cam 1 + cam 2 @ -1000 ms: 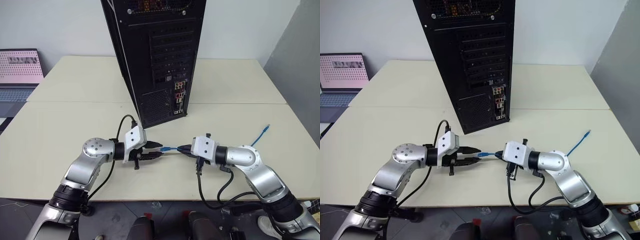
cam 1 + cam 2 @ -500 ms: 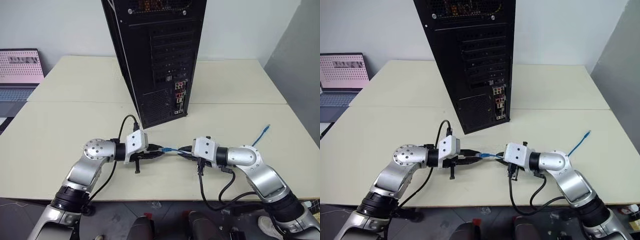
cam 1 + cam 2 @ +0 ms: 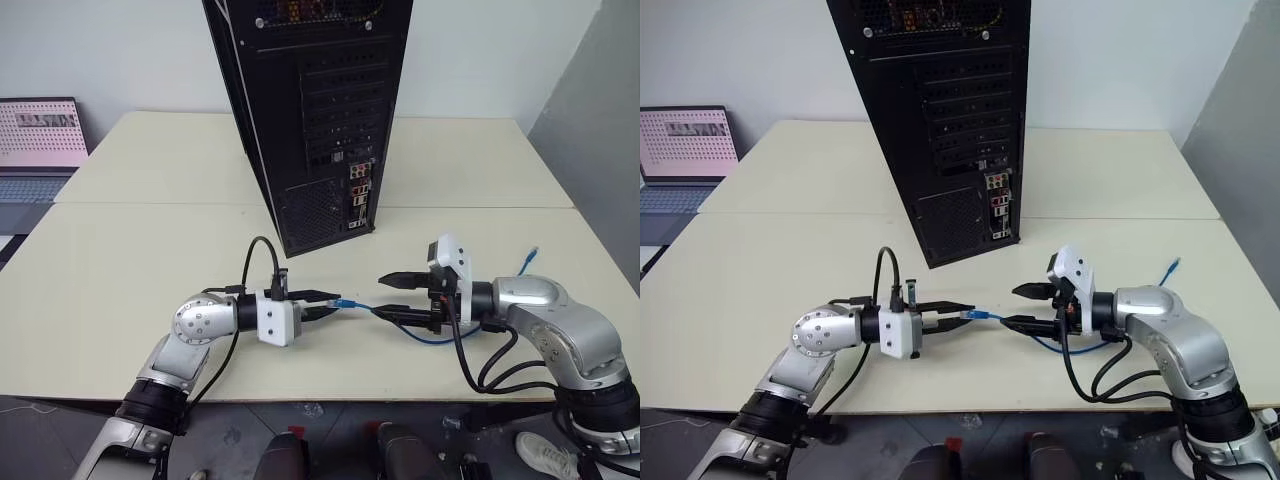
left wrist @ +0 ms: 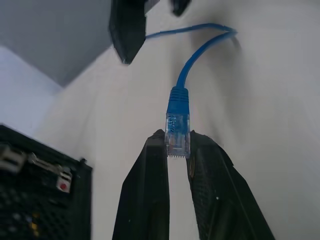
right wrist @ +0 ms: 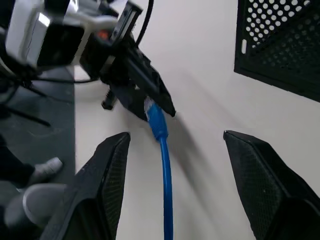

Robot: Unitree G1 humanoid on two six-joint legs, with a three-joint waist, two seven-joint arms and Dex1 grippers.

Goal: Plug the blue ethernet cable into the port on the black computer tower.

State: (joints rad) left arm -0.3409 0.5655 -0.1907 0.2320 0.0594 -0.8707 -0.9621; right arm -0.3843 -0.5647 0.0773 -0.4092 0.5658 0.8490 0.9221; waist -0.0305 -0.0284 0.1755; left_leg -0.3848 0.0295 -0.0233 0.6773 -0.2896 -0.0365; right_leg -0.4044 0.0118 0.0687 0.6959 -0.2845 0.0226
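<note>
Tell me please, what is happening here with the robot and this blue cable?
The left gripper is shut on the plug end of the blue cable, in front of the computer tower. The right gripper has its jaws open around the cable and is not gripping it. The cable is not yet plugged into the tower.

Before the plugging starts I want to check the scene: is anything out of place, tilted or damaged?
Nothing looks damaged or spilled. The computer tower stands upright on the table. The blue cable is unplugged: the left gripper pinches its clear plug, and the rest sags loose past the open right gripper across the table.
</note>
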